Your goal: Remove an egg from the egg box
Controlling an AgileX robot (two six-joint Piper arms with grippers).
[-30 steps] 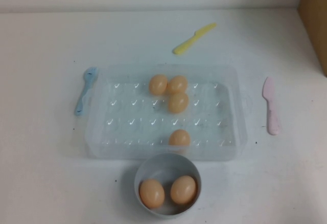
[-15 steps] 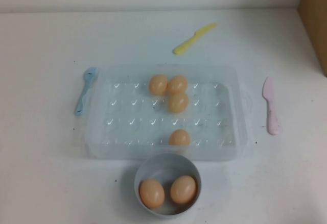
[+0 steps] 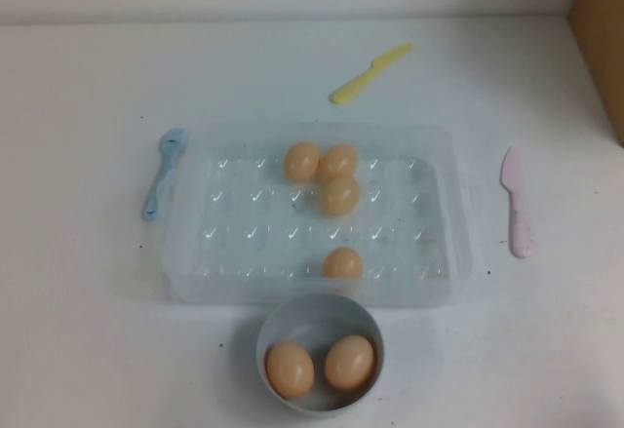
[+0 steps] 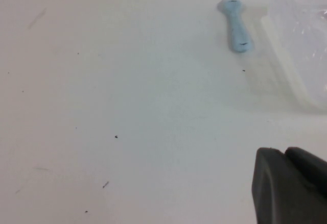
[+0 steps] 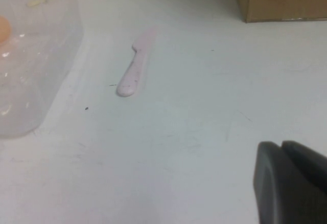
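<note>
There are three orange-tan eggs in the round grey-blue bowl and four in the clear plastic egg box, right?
Not quite: the round grey-blue bowl holds two orange-tan eggs, not three, as the high view shows. The clear plastic egg box does hold four. The left gripper and right gripper are parked off to the sides.

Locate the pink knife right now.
In the high view the pink knife lies flat on the table on the robot's right, just outside the egg box's right wall, not touching it; no end effector is near it.

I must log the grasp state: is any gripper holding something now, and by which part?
Nothing is held. The left gripper and the right gripper are over bare table, away from the egg box.
</note>
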